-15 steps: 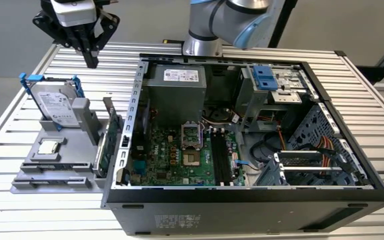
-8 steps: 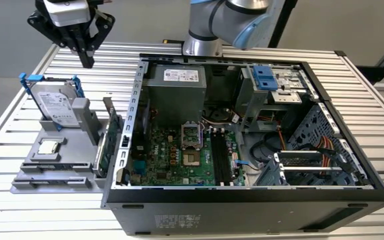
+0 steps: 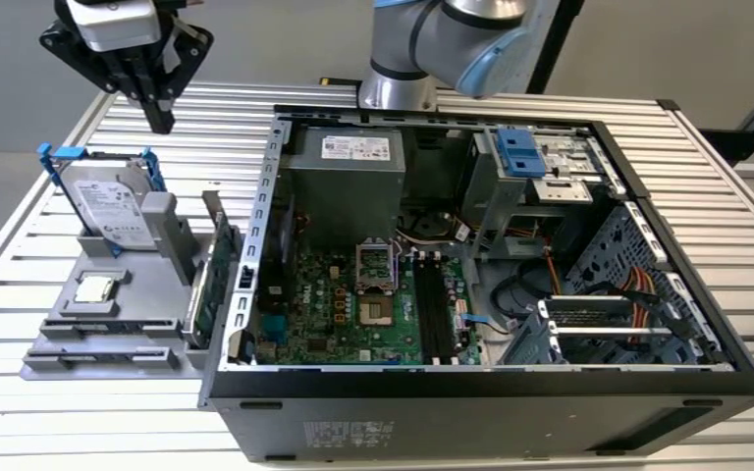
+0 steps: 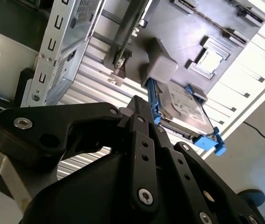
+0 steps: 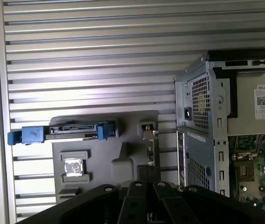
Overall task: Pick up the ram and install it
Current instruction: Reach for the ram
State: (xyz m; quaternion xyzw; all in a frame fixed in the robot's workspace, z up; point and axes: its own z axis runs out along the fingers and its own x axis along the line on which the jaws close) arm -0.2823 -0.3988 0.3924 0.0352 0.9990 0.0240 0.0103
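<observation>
Gripper hangs upper left of the exterior view, over the parts rack, fingers together and empty, probably staged for pickup. Ram can't be told apart among the rack's parts.

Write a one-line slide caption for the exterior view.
Black gripper, shut, hangs over the slatted metal table near a grey holder with a blue-framed silver hard drive, beside the open computer case.
</observation>
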